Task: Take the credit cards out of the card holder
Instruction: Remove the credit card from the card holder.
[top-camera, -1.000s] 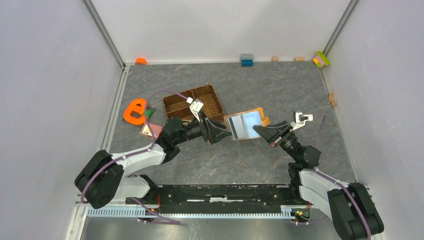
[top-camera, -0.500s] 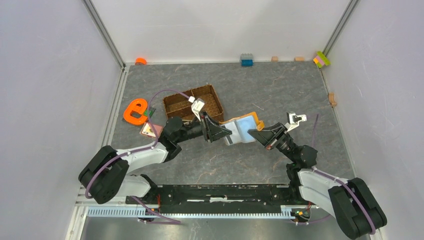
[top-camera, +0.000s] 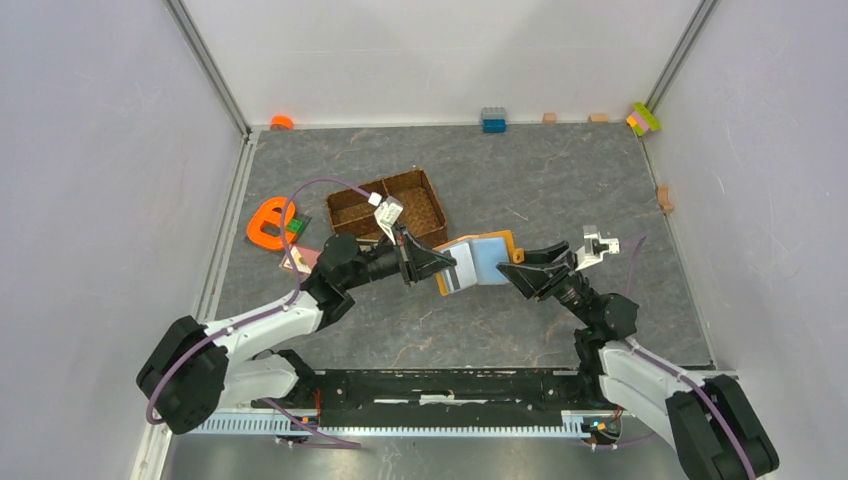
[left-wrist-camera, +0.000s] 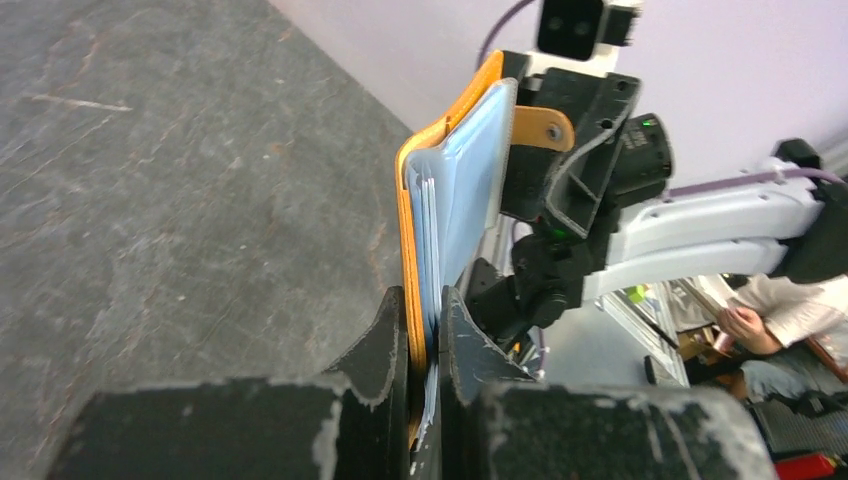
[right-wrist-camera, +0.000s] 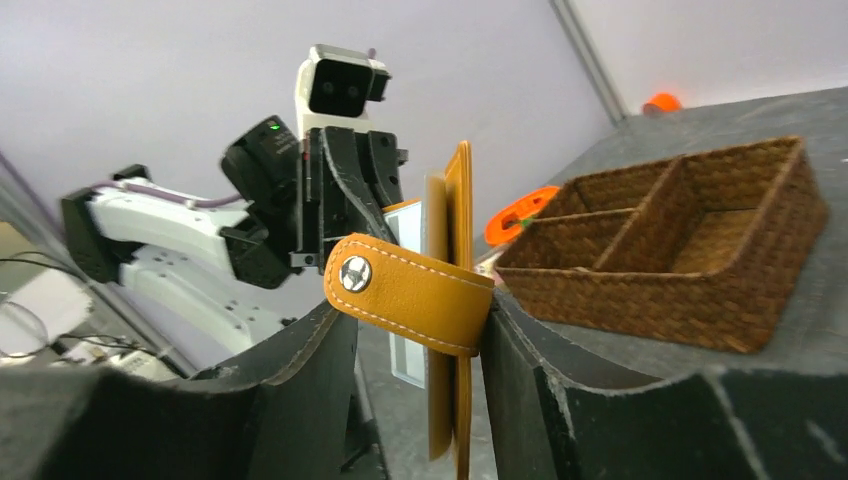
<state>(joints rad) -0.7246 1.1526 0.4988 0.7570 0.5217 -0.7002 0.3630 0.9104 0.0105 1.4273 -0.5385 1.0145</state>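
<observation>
The orange card holder (top-camera: 480, 260) is held up off the table, open, its pale blue lining facing up. My left gripper (top-camera: 444, 268) is shut on its left edge; in the left wrist view the jaws pinch the orange cover and lining of the card holder (left-wrist-camera: 455, 190). Thin pale edges of the credit cards (left-wrist-camera: 427, 225) show in the slots. My right gripper (top-camera: 516, 272) is open at the right edge. In the right wrist view the card holder (right-wrist-camera: 458, 200) stands on edge between the spread fingers, its snap tab (right-wrist-camera: 410, 290) lying across the gap.
A brown woven divided tray (top-camera: 387, 205) sits just behind the left gripper, also seen as the tray (right-wrist-camera: 680, 250). An orange e-shaped toy (top-camera: 268, 222) and a small pink piece (top-camera: 303, 258) lie left. Toy bricks (top-camera: 493, 119) line the far wall and right side (top-camera: 665, 198).
My left gripper closed on the card holder's left edge. My right gripper opened and released its edge. The card holder stayed in about the same place, held up off the table.
</observation>
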